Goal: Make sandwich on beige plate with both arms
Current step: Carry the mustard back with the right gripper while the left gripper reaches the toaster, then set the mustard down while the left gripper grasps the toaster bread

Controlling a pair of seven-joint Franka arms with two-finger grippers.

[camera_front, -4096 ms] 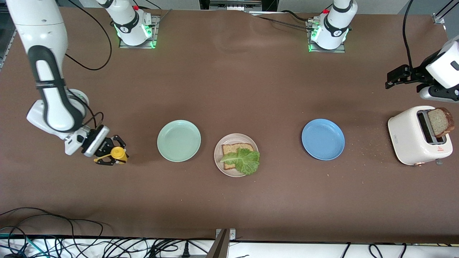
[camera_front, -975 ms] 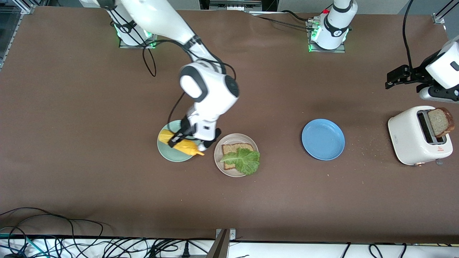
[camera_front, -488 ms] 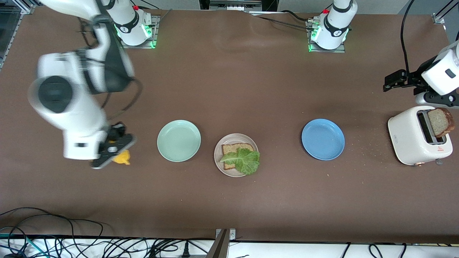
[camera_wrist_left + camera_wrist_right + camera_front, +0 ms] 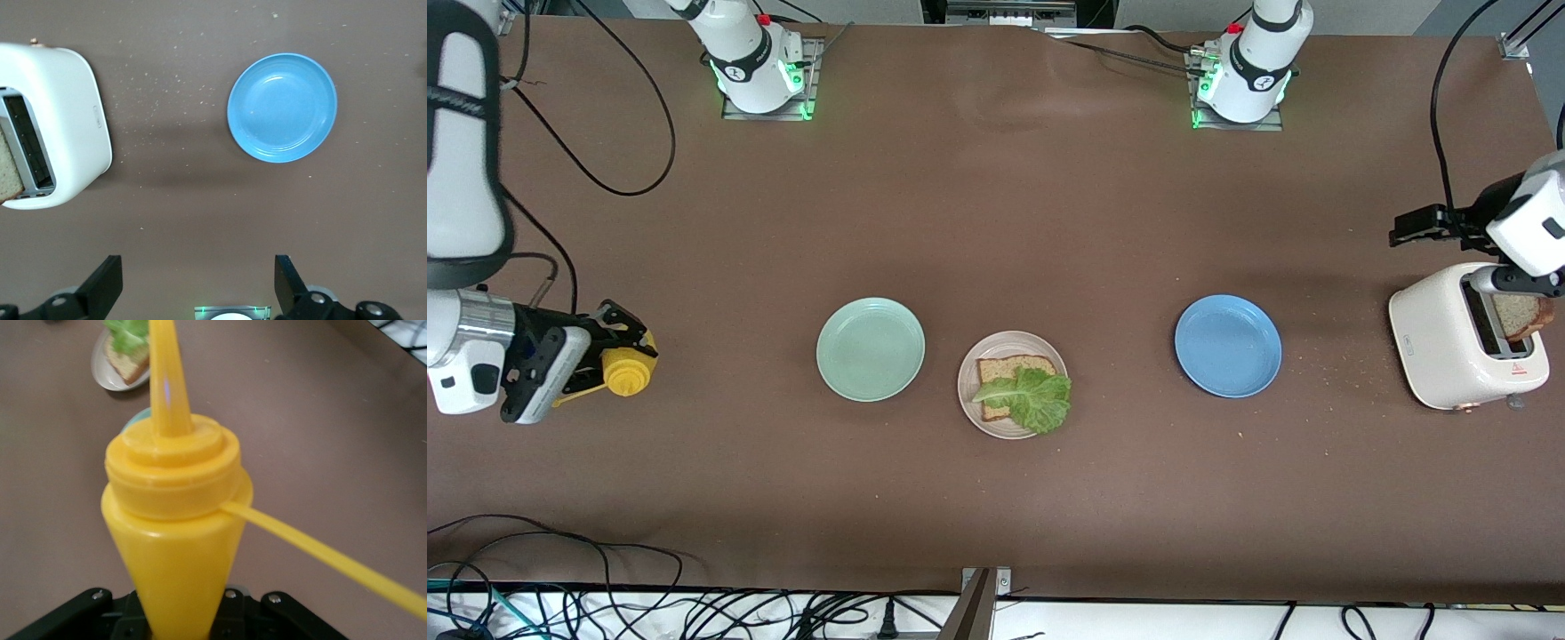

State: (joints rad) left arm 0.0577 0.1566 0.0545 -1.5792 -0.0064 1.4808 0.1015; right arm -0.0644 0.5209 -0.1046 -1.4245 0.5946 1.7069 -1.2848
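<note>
Right gripper [image 4: 609,356]: raised at right arm's table end, pinching yellow squeeze bottle [image 4: 175,540].
Left gripper [image 4: 199,287]: spread wide above toaster [image 4: 1463,338].
Beige plate [image 4: 971,404]: bread slice [image 4: 1009,373] under lettuce [image 4: 1034,398].

a brown table [image 4: 996,222] carries three plates in a row: a green plate [image 4: 871,348] toward nine o'clock, a beige plate [image 4: 971,391] at the middle, slightly nearer the front camera, and a blue plate [image 4: 1228,346] toward three o'clock. a white toaster [image 4: 1449,342] stands at the three o'clock end, with crumbs [image 4: 1343,360] scattered between it and the blue plate.
</note>
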